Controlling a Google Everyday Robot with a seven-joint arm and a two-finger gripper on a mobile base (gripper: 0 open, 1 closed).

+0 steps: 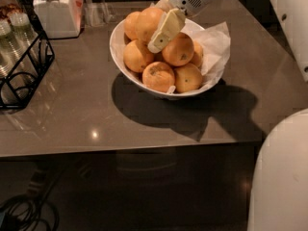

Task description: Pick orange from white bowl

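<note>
The grey-brown glossy tabletop (96,109) fills most of the camera view, and a rounded white part of the robot's body (284,177) covers the lower right corner in front of it. On the far half of the tabletop stands the wide, shallow, glossy white bowl (117,49), lined with crinkled white paper (216,37) that sticks up over its right rim. The bowl holds a heap of round orange fruit. At the left edge a black wire rack (29,76) holds clear bottles with pale caps (12,20), and behind it stands a white lidded jar (57,13), well apart from the bowl. The white and cream gripper (161,37) reaches in from the upper right and hangs over the back of the bowl, slanting down to the left. Its jaws are wide apart. The large, smooth, plain orange (147,23) lies at the back left of the heap, on top, with the gripper's cream end across its right side. Just right of the gripper sits an orange with a dark dot (179,49), and at the front an orange with brown marks (158,76).
</note>
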